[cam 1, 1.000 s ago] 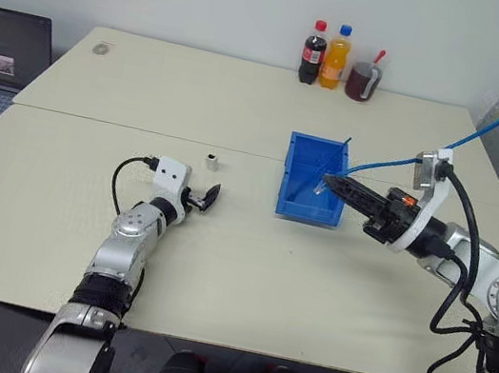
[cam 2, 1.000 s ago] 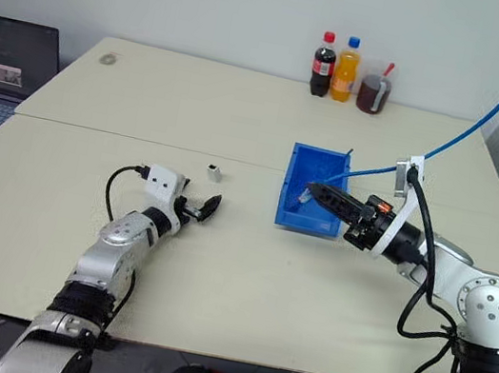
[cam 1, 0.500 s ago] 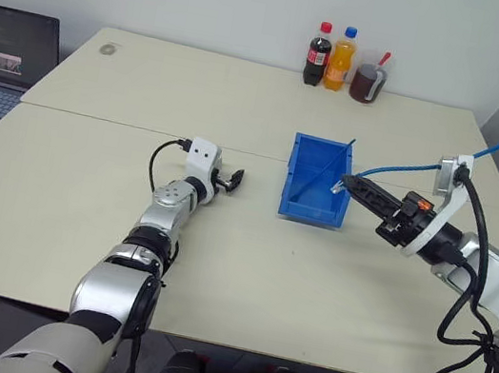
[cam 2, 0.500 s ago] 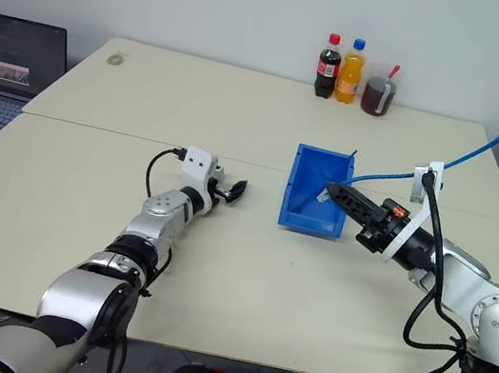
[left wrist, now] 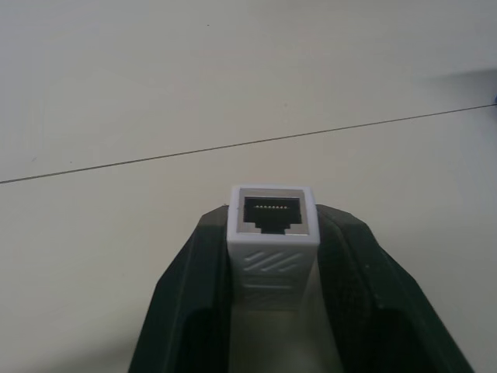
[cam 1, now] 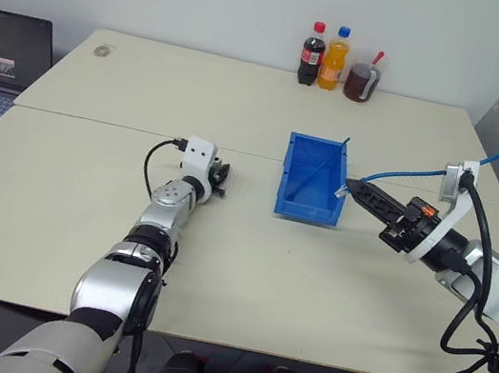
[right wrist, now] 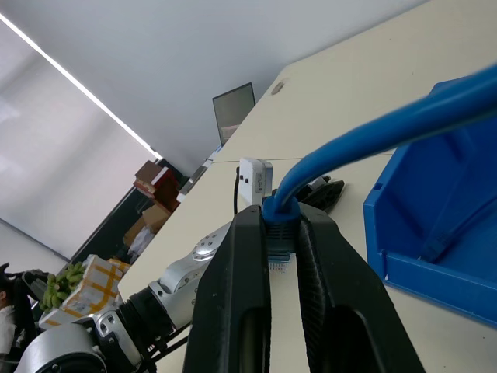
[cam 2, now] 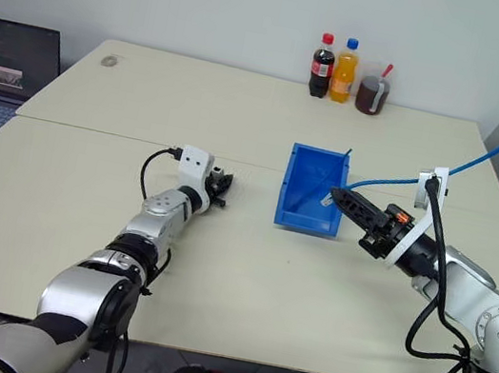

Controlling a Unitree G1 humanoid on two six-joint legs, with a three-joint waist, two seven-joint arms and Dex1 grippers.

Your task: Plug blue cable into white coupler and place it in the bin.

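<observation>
Left wrist view puts the coupler [left wrist: 272, 233] right in front of you: a small, light, rigid white block, socket facing up, with the left tool [left wrist: 273, 268] clamped on its two flat sides. You should expect hard, smooth plastic that can twist or slide out if the plug pushes off-centre, so keep the hold low on its flanks and leave the socket mouth free. It sits low over the bench [cam 1: 247, 254], left of the bin [cam 1: 312, 180].

Right wrist view shows the right tool [right wrist: 281, 233] pinched together on the cable [right wrist: 365, 136] just behind its plug. You are handling a thin, springy cord there; it bends easily, so a hold close to the plug is what gives you aim, and the long free run arching up past the right arm will tug a little. The plug hangs by the bin's right wall, well apart from the coupler.

Against a second ago, your left tool, then spread wide short of the coupler standing on the bench, has reached forward and closed on it. Your right tool has kept its grip, hardly shifting.
</observation>
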